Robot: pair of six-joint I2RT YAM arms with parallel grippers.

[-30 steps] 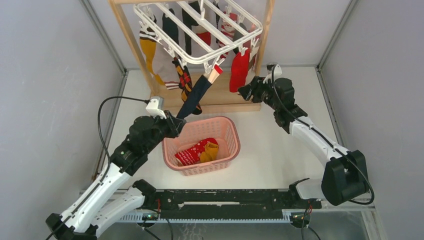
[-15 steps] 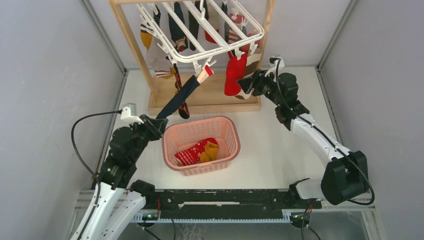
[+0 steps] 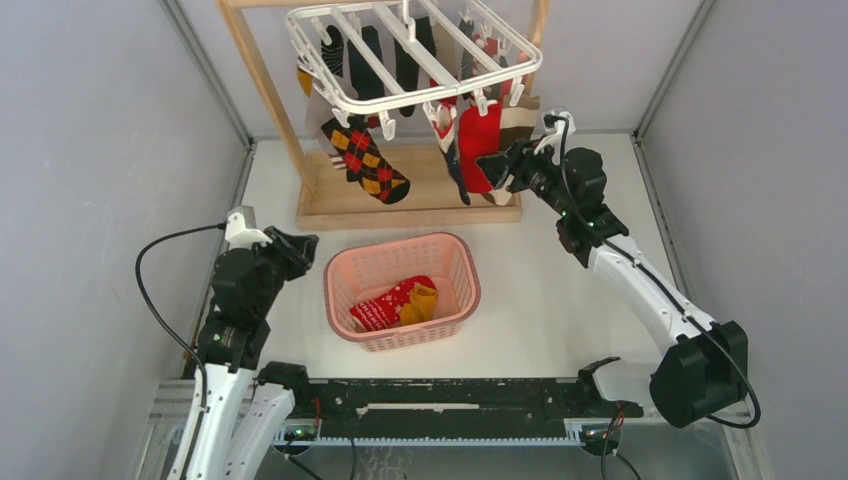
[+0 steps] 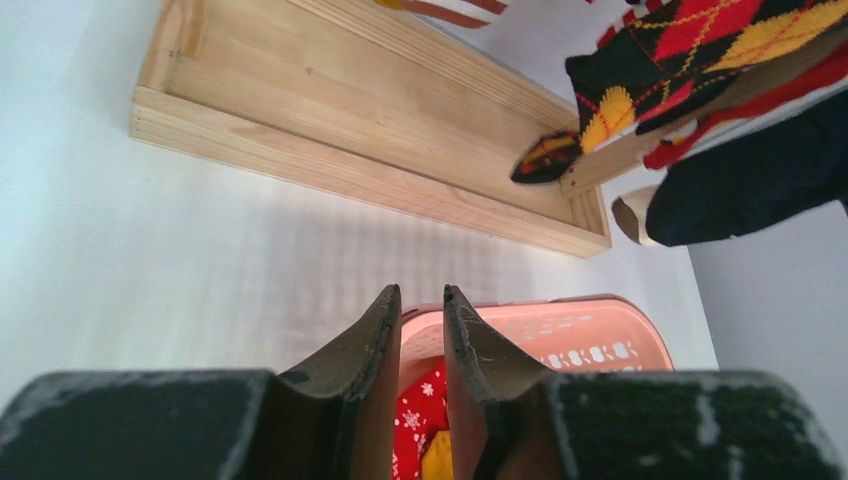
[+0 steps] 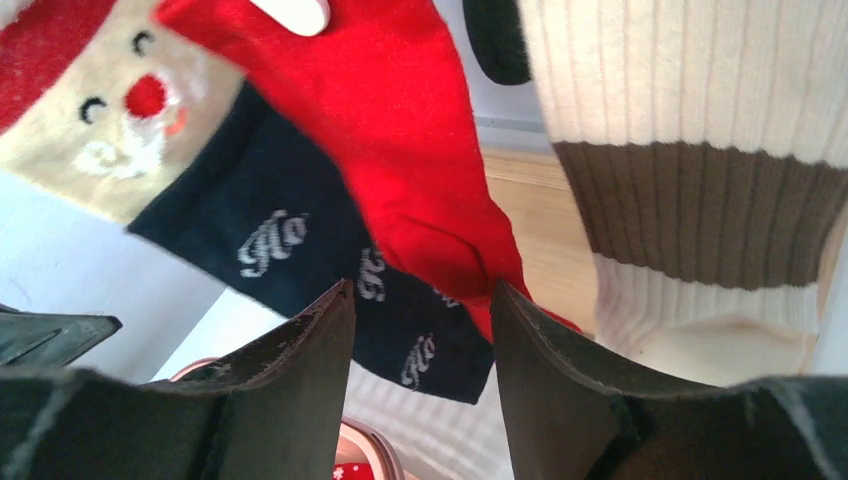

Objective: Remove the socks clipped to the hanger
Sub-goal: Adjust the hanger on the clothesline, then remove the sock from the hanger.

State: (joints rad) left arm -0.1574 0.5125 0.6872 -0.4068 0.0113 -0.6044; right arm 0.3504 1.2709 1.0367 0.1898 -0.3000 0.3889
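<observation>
Pulled back, the left tool [image 3: 297,246] is sitting just left of the pink basket [image 3: 331,291], narrowly parted and empty. Behind the basket, the navy sock [image 3: 455,162] is hanging free again under the hanger [image 3: 395,101] on the wooden stand [image 3: 420,205]. Behind-right of the basket, the right tool [image 3: 500,163] is hovering, spread, at the red sock [image 3: 480,135].

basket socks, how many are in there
2 visible: a red patterned sock on the left of the pink basket, a mustard yellow sock to its right; others may be hidden underneath.
</observation>
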